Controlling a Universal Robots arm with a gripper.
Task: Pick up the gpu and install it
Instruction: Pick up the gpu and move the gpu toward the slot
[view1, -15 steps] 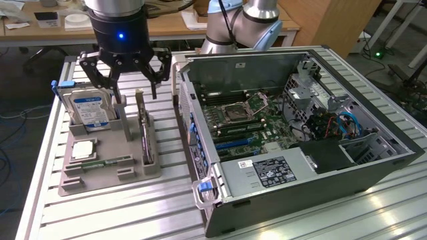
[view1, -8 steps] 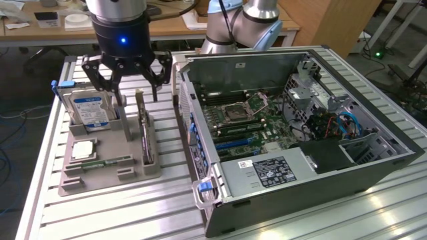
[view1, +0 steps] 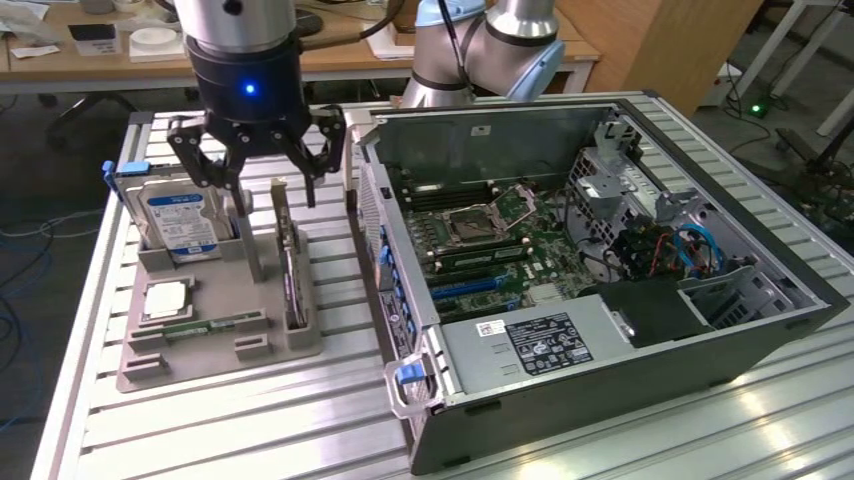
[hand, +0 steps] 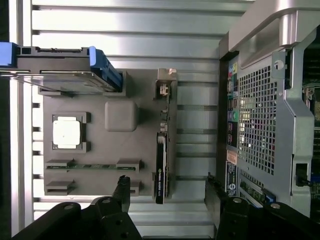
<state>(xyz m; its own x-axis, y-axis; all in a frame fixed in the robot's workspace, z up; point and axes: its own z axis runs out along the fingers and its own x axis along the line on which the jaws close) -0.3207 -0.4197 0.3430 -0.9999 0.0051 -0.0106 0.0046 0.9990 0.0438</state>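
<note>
1. The gripper (view1: 263, 175) hovers over the grey holder (view1: 214, 355), jaws spread wide and empty.
2. The gpu (view1: 287, 262) stands on edge in the holder. It is probably light, stiff and fragile; pinch its flat faces near the top edge.
3. The uncovered computer case (view1: 601, 250) stands just beside it.
</note>
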